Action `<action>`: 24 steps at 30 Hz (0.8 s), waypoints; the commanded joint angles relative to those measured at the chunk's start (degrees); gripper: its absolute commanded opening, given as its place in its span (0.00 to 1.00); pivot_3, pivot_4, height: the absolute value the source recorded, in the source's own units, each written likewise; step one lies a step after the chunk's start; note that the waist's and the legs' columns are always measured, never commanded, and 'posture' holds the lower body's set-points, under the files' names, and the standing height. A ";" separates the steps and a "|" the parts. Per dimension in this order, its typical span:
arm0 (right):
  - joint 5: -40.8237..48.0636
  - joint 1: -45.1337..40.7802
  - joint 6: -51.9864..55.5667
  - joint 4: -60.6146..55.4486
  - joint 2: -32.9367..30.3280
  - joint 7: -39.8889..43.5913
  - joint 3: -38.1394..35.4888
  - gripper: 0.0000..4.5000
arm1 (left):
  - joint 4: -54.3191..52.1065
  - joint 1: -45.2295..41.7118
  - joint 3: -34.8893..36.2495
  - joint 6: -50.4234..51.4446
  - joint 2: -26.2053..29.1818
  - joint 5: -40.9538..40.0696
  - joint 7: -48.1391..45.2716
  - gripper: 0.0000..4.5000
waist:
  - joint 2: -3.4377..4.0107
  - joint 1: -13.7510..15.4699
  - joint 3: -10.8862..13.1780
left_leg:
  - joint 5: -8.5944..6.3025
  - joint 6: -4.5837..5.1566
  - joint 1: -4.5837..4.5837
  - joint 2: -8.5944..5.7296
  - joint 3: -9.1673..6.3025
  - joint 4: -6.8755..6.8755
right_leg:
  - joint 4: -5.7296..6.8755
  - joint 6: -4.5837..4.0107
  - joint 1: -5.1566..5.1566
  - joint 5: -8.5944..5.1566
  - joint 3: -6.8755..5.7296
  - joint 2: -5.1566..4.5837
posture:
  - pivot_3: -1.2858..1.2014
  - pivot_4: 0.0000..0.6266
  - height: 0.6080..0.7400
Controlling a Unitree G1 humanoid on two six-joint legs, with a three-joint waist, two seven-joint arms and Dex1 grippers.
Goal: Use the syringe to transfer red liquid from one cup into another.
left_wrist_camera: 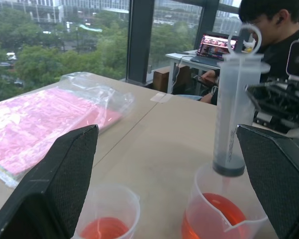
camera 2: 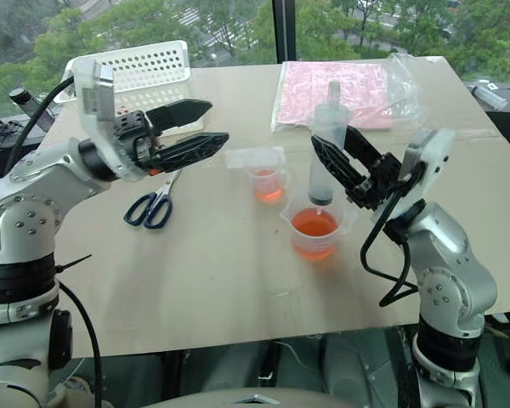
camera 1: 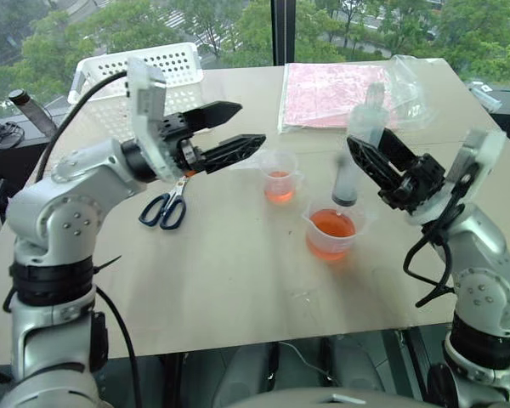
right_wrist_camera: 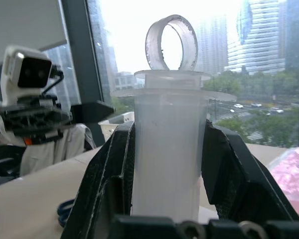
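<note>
- The syringe (camera 2: 326, 144), upper centre, is frosted clear with a dark end.
- Red liquid (camera 2: 314, 224) in the larger beaker (camera 2: 315, 240) is orange-red; the smaller beaker (camera 2: 269, 180) holds the same tint.
- Scissors (camera 2: 151, 205), left of centre, have blue handles.
- The basket (camera 2: 150, 70), upper left, is white with a dotted hole pattern.
- The bagged sheet (camera 2: 340, 87), top centre, is pink.
- The table (camera 2: 212, 280) is pale tan.
- Both grippers' fingers (camera 2: 185, 151) are black.
</note>
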 commanded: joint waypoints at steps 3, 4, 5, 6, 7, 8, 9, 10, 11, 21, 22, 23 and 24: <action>-4.39 5.15 -9.94 3.15 -0.59 4.17 4.89 0.33 | 3.79 -7.73 -4.93 -1.92 -2.76 6.19 -3.55 1.00 | -0.01 0.18 0.01 | 0.03 -0.05 -0.02 -0.01 -0.04 0.07 | 0.11 -0.01 0.01 -0.01 0.04 0.03 | 0.52 0.24 1.00; -4.96 5.64 -11.13 4.25 -0.79 4.84 5.48 0.33 | 4.56 -8.83 -5.98 -2.04 -3.20 7.35 -4.19 1.00 | -0.01 0.05 0.01 | 0.03 -0.05 -0.02 -0.01 -0.02 0.11 | 0.13 0.00 0.01 -0.01 0.07 0.03 | 0.52 0.24 1.00; -5.40 6.10 -12.14 5.22 -1.11 5.63 6.08 0.33 | 5.23 -9.86 -7.17 -1.88 -3.62 8.35 -5.08 1.00 | -0.01 -0.03 0.01 | 0.03 -0.05 -0.02 -0.02 0.02 0.16 | 0.14 0.00 0.01 0.00 0.10 0.05 | 0.52 0.24 1.00; -5.77 6.50 -12.97 6.03 -1.43 6.31 6.62 0.32 | 5.56 -10.61 -8.14 -2.08 -4.10 8.90 -6.61 1.00 | -0.02 -0.10 0.01 | 0.03 -0.05 -0.01 -0.01 0.03 0.18 | 0.15 0.00 0.02 0.00 0.10 0.07 | 0.52 0.24 1.00; -6.12 6.86 -13.71 6.76 -1.90 7.03 7.16 0.32 | 6.04 -11.47 -9.06 -1.88 -4.72 9.53 -7.45 1.00 | -0.02 -0.10 0.01 | 0.03 -0.05 -0.01 0.00 0.03 0.19 | 0.16 0.00 0.02 0.00 0.12 0.08 | 0.52 0.24 1.00; -6.49 6.99 -14.40 7.38 -2.26 7.57 7.66 0.32 | 6.90 -12.31 -9.75 -1.82 -5.39 10.43 -7.55 1.00 | -0.01 -0.03 0.01 | 0.03 -0.05 -0.01 0.01 0.03 0.19 | 0.17 0.00 0.01 0.00 0.15 0.10 | 0.52 0.24 1.00; -6.60 6.91 -14.84 7.75 -2.44 7.72 8.00 0.32 | 7.91 -13.12 -10.08 -1.81 -6.09 11.25 -7.54 1.00 | -0.02 0.06 0.01 | 0.03 -0.05 -0.01 0.03 0.02 0.19 | 0.19 -0.01 0.01 -0.01 0.18 0.11 | 0.52 0.24 1.00; -6.44 6.86 -15.18 7.94 -2.53 7.78 8.21 0.32 | 8.80 -13.90 -10.51 -1.88 -6.73 12.09 -7.74 1.00 | -0.02 0.10 0.01 | 0.03 -0.05 -0.01 0.04 0.00 0.19 | 0.18 -0.01 0.01 -0.01 0.16 0.13 | 0.52 0.24 1.00; -6.19 6.82 -15.39 8.04 -2.54 7.82 8.31 0.32 | 9.45 -14.46 -11.18 -2.24 -7.09 13.05 -8.46 1.00 | -0.02 0.10 0.01 | 0.03 -0.05 -0.01 0.04 0.00 0.21 | 0.18 0.00 0.01 -0.01 0.17 0.13 | 0.52 0.24 1.00; -5.38 6.69 -16.64 8.02 -3.25 8.96 9.82 0.32 | 12.91 -16.07 -16.71 -8.81 -11.66 22.30 -14.31 1.00 | -0.02 0.04 0.01 | 0.03 -0.05 -0.04 0.04 0.01 0.27 | 0.19 0.00 0.02 0.00 0.22 0.14 | 0.52 0.24 1.00; -5.51 6.62 -16.68 8.02 -3.27 8.83 10.02 0.32 | 12.92 -15.93 -16.76 -8.77 -12.11 22.49 -14.47 1.00 | -0.02 0.07 0.01 | 0.03 -0.05 -0.04 0.04 0.01 0.27 | 0.19 0.00 0.01 0.00 0.22 0.14 | 0.52 0.24 1.00; -5.58 6.57 -16.72 8.01 -3.28 8.69 10.11 0.32 | 12.87 -15.85 -16.69 -8.64 -12.50 22.55 -14.52 1.00 | -0.03 0.08 0.01 | 0.03 -0.05 -0.04 0.04 0.01 0.27 | 0.19 0.00 0.01 0.00 0.22 0.14 | 0.52 0.24 1.00; -5.60 6.54 -16.74 7.93 -3.31 8.61 10.19 0.32 | 12.60 -15.68 -16.62 -8.53 -12.86 22.62 -14.58 1.00 | -0.03 0.06 0.01 | 0.03 -0.05 -0.04 0.04 0.01 0.27 | 0.19 0.00 0.02 0.00 0.22 0.14 | 0.52 0.24 1.00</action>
